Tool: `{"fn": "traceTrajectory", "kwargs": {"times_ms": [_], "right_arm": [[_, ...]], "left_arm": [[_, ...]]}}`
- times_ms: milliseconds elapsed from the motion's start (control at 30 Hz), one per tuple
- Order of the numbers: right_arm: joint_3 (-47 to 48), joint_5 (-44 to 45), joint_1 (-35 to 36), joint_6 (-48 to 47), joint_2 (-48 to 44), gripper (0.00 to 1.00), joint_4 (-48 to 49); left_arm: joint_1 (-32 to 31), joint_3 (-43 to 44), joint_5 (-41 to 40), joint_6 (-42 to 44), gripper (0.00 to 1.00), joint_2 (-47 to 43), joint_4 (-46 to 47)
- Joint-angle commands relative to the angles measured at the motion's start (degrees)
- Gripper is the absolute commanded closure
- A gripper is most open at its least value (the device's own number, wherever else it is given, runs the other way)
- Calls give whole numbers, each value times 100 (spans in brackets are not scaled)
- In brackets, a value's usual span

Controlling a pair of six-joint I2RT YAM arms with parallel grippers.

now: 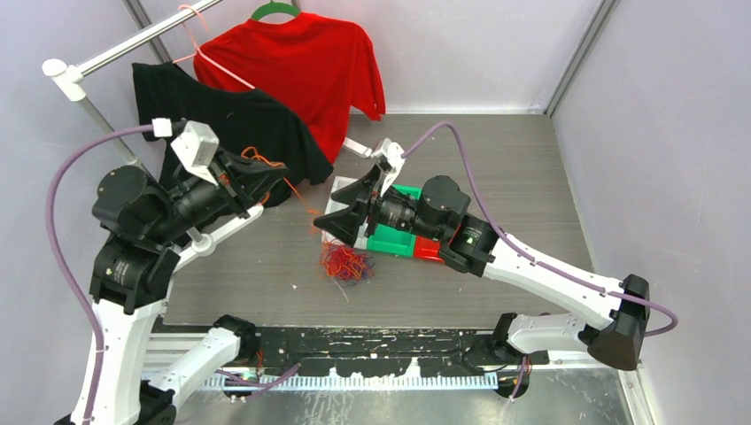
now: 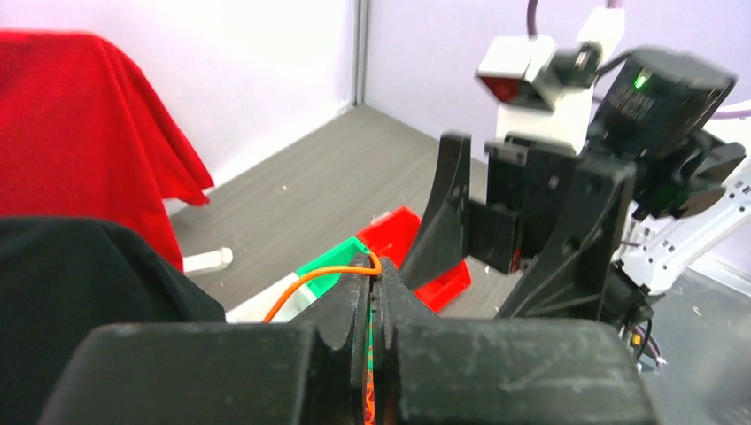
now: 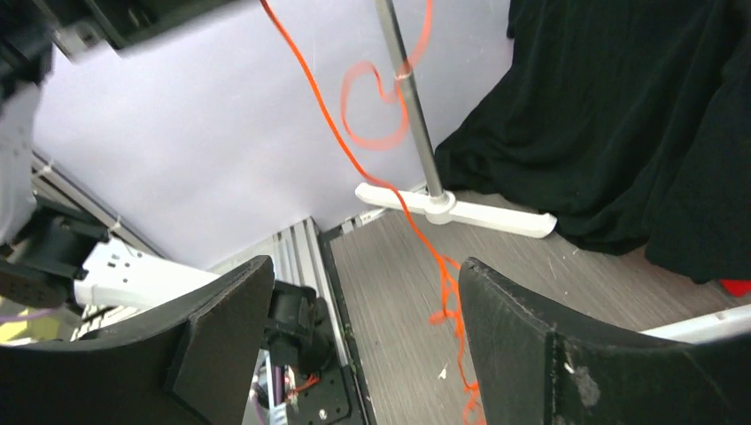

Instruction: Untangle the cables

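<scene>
While the left hand (image 2: 374, 270) clamps an orange cable (image 2: 310, 276), open right hand (image 3: 367, 266) straddles it.

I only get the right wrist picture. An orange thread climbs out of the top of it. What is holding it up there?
Observer: The left gripper, shut on that orange cable.
Operator: And where does its bottom end go?
Observer: Down toward a tangle of red, orange and blue-purple cables lying on the table.
Operator: Is anything else near that tangle?
Observer: A green bin and a red bin stand beside it.
</scene>
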Motion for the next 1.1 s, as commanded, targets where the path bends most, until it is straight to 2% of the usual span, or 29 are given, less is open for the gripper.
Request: {"fn": "traceTrajectory", "kwargs": {"times_ms": [0,400,567,767,933,1067], "right_arm": [[-89,-418,-2,-247,-80,19,356],[253,-813,-7,-288,819,18,1164],[530,-828,-7,-84,1333,26,1306],[-174,-521,-6,92,1408,34,1757],[-820,-171,-10,162,1463,39,2243],[-1064,-118,-5,310,1756,46,2495]], "left_arm": [[-11,645,-239,-65,100,156,-9],[-9,1112,-228,-81,100,323,31],[-9,1391,-223,-91,100,432,-24],[-9,1779,-523,200,100,503,-8],[-8,2476,-1451,461,100,800,-184],[-9,2697,-1678,563,100,898,4]]}}
